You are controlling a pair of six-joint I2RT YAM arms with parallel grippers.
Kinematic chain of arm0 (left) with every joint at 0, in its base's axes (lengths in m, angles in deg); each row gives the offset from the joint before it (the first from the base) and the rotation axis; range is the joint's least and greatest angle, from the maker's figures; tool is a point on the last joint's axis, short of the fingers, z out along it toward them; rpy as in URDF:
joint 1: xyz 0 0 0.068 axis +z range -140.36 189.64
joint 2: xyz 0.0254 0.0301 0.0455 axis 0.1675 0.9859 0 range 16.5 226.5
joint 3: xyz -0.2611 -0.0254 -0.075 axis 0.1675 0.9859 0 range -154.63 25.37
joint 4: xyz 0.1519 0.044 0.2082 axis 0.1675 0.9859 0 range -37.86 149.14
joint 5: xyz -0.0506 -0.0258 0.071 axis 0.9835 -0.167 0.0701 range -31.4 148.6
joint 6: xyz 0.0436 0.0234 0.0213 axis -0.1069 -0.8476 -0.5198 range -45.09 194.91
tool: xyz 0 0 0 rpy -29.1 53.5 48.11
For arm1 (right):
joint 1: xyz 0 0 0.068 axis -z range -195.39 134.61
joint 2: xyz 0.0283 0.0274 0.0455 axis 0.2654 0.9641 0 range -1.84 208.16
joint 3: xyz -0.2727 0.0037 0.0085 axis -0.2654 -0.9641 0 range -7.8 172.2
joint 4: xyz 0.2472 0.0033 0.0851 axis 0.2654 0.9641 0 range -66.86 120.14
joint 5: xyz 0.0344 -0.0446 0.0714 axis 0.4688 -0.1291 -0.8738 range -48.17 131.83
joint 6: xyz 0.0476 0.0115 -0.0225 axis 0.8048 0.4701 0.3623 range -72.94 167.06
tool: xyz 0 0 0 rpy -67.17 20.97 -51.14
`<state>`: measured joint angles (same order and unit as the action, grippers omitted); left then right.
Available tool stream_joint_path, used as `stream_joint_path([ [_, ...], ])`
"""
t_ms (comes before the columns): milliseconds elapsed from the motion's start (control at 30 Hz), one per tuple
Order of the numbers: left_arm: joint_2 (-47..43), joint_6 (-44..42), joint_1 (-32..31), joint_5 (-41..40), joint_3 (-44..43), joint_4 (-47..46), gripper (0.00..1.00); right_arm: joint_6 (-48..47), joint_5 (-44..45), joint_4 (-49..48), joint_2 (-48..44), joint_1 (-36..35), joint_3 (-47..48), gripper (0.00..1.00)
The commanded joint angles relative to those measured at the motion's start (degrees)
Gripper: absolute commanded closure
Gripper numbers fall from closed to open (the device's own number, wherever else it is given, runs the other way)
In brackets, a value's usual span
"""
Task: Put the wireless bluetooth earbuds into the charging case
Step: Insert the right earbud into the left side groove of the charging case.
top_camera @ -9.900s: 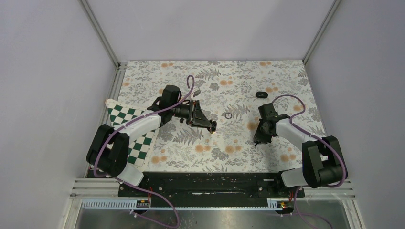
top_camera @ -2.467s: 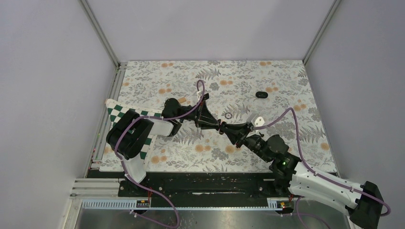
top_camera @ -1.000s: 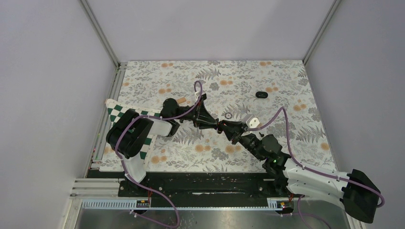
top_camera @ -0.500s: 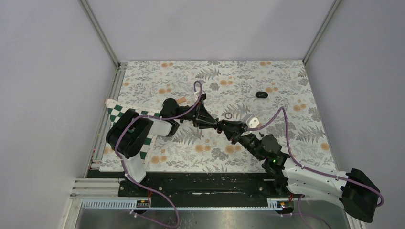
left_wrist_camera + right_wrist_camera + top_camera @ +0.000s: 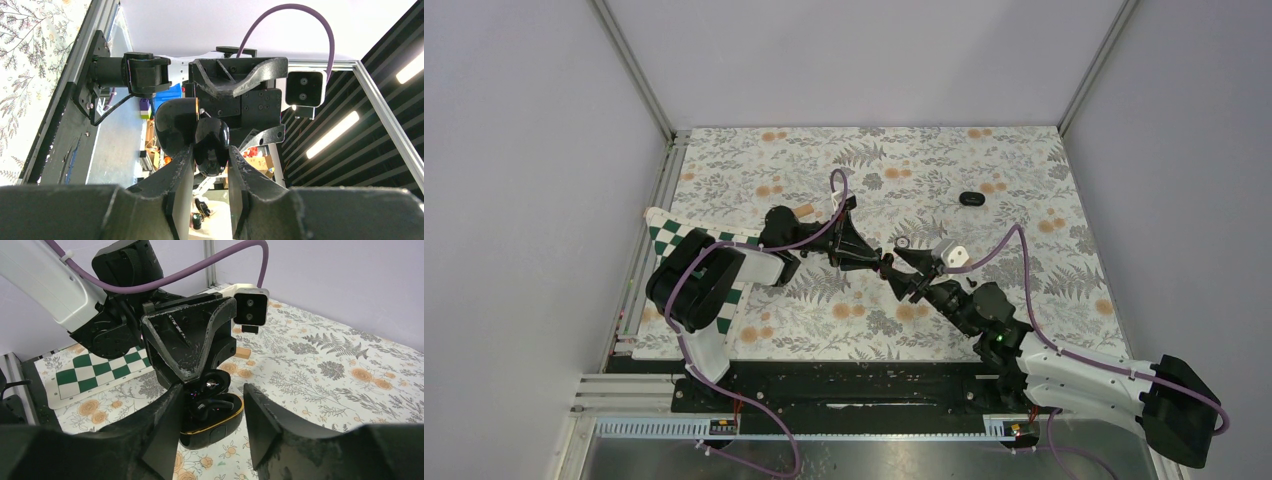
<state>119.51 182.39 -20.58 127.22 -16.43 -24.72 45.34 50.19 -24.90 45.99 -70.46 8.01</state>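
**Bud goes home:** Above the middle of the floral tabletop (image 5: 754, 170), the left fingers (image 5: 181, 172), reaching in from 9 o'clock, clamp the black case (image 5: 212, 142) by its sides. Its lid is hinged open toward the left arm. The right fingers (image 5: 167, 415), in from 5 o'clock, stand parted on either side of the open case and grip nothing. Dark rounded buds (image 5: 205, 407) appear to sit in the wells behind the gold rim, though whether both are seated cannot be told. The step in hand looks like the seating of a bud, with the release made. The next move calls for the right arm to draw straight back toward 5 o'clock without nudging the case. It would then press the lid shut against the left's grip. A thin ring (image 5: 902, 242) lies on the tabletop just at 12 o'clock of the meeting point.
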Motion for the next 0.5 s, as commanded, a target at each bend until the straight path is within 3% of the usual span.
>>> stream_joint_path([
  [0, -2.35, -0.43, 0.09, -0.58, -0.03, -4.60, 1.00, 0.57, 1.24, -1.32, -0.68, -0.21, 0.27, 0.40],
  [300, -2.27, -0.33, 0.07, -0.48, -0.21, -4.49, 1.00, 0.53, 4.26, 1.69, -3.11, -0.20, 2.88, 0.21],
  [467, -1.88, -0.43, 0.08, -0.38, -0.13, -4.58, 1.00, 0.88, 5.95, 3.07, -6.19, -0.19, 4.60, 0.01],
])
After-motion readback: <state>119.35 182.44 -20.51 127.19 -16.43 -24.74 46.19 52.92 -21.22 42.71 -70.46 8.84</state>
